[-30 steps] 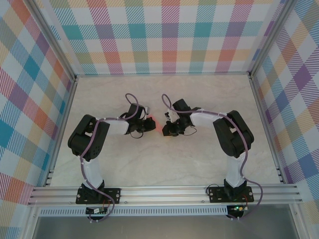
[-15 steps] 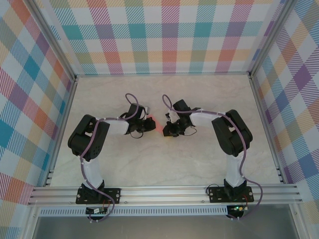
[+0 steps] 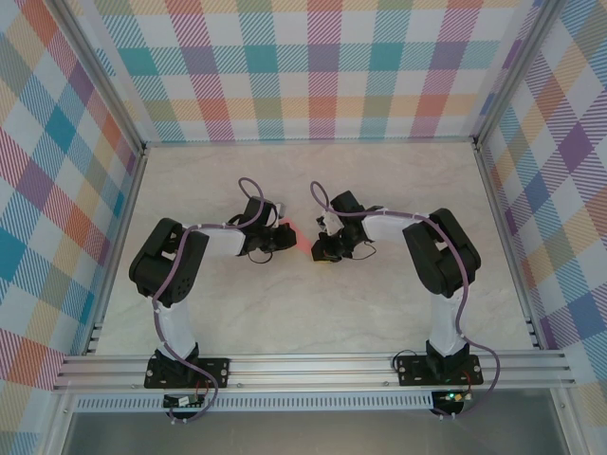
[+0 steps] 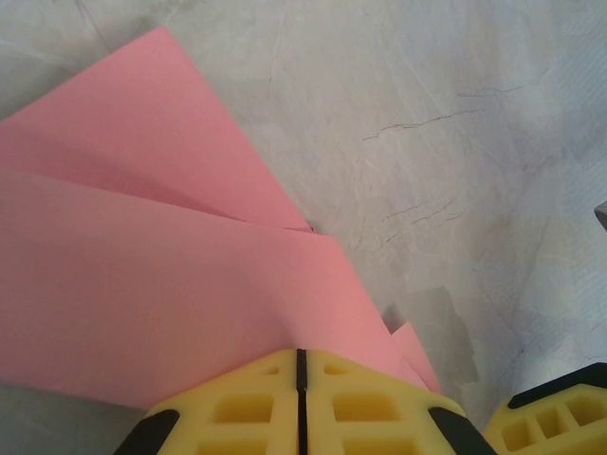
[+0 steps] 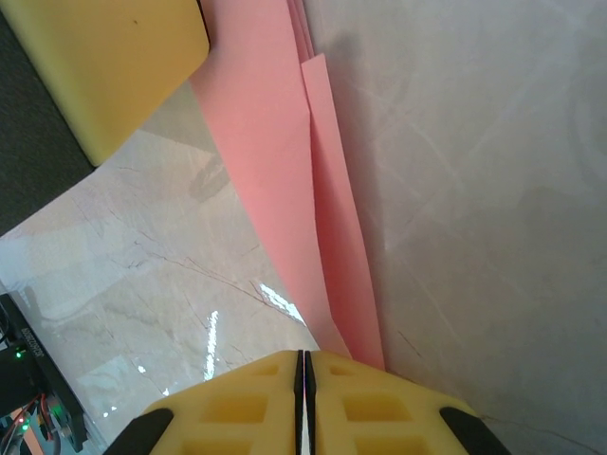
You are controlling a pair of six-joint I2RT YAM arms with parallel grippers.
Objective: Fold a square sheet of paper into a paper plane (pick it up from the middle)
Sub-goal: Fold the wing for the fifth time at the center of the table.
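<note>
2 grippers meet near the middle of the table, with the square sheet of paper lying between them. The left gripper is at the paper's 9 o'clock and the right gripper at its 3 o'clock. The left one has its yellow fingers shut, the right one has them slightly open. The tips seem to press down on the pink paper, not pinch it, likely to hold the folds flat. The paper lies in folded layers with a pointed flap. From above, the arms cover most of it. In the wrist views the fingers hide the paper's near edge, so real touch is hard to tell.
</note>
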